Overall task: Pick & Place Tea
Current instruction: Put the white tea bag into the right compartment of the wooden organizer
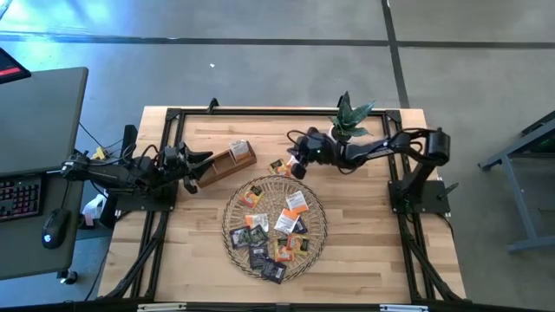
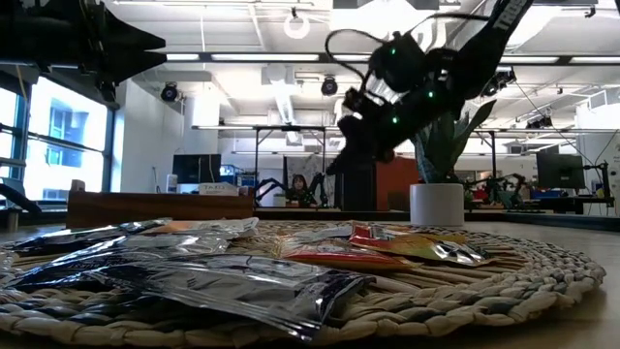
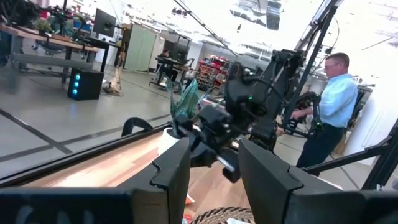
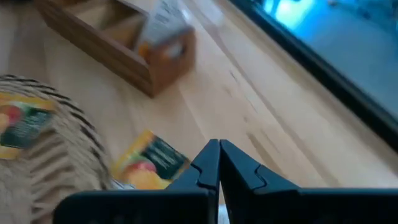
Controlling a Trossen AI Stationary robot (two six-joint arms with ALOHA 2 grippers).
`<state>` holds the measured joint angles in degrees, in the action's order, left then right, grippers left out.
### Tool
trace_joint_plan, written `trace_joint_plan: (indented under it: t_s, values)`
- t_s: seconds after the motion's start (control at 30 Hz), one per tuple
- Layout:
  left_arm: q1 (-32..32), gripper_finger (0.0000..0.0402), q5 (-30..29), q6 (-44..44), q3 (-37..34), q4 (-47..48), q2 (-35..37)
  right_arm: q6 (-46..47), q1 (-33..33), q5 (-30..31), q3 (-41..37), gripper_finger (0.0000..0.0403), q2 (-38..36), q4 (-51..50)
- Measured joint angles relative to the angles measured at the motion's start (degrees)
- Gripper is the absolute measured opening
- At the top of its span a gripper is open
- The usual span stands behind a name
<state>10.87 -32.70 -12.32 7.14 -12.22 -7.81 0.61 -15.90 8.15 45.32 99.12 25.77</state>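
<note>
Notably, no lettering could be read on any small flat square tea sachets (image 1: 274, 227), most of which lay heaped in the round woven wicker tray (image 1: 232, 206) at the frame's centre. One orange-and-green sachet (image 4: 146, 163) lay on the pale wooden table (image 1: 364, 251) beside its rim. Just above it, the right gripper (image 1: 296, 165) hung pinched shut, holding nothing. At the left, by the brown wooden compartment box (image 1: 227, 165), the left gripper (image 1: 206, 159) stood open and empty.

Tea sachets (image 1: 276, 232) lie on wicker tray (image 1: 232, 247), mid-counter (image 1: 364, 251). Wooden box (image 1: 227, 165) behind-left of tray. 2 sachets (image 1: 277, 165) off tray, by its back rim.
</note>
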Motion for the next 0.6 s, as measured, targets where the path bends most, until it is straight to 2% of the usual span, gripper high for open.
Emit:
trace_joint_plan:
  t_s: [0.1, 0.23, 0.43, 0.6]
  values:
    - [0.0, 0.0135, 0.0, 0.0, 0.0, 0.3, 0.0, -4.9, 1.0, 0.9, 0.0, 0.0002, -0.2, 0.8]
    - [0.0, 0.0135, 0.0, 0.0, 0.0, 0.4, 0.0, -5.9, -0.3, 3.9, 0.0, 0.0020, -0.1, -6.0]
    - [0.0, 0.0135, 0.0, 0.0, 0.0, 0.4, 0.0, -1.8, -4.6, 2.3, -0.1, 0.0096, 0.0, -10.7]
    - [0.0, 0.0135, 0.1, 0.0, 0.0, 0.3, 0.0, 2.4, -6.3, -1.0, -0.2, 0.0160, 2.6, -9.8]
